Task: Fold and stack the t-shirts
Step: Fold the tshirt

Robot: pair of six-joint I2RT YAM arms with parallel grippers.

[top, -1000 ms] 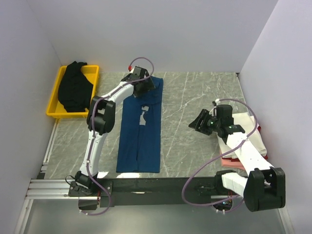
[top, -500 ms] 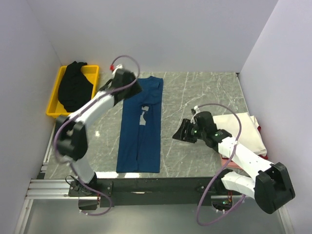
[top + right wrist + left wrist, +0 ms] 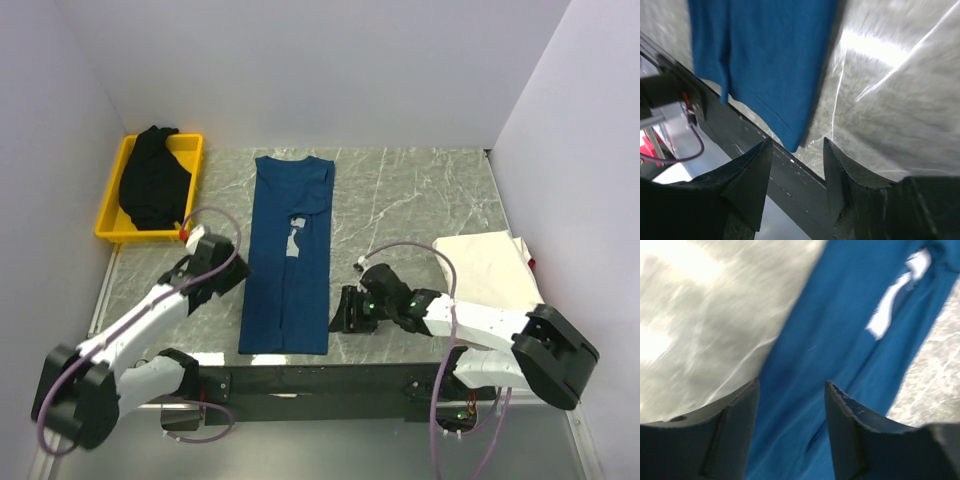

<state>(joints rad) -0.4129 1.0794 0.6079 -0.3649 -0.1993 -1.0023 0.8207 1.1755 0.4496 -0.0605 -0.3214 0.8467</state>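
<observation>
Dark blue t-shirt (image 3: 290,255), a long lengthwise-folded strip on the table (image 3: 400,200); left gripper (image 3: 232,278) at its left edge, right gripper (image 3: 340,312) beside its near right corner, both jaws parted and empty, apparently poised for a crosswise fold.

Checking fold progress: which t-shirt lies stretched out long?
The dark blue t-shirt, mid-table; the black t-shirt is bunched in the yellow tray, the white t-shirt folded.

Grey marbled table (image 3: 400,200) under my claws
A dark blue t-shirt (image 3: 285,300) lies in a long strip left of centre, a yellow tray (image 3: 110,215) at my far left, a white folded shirt (image 3: 490,265) at my right.
</observation>
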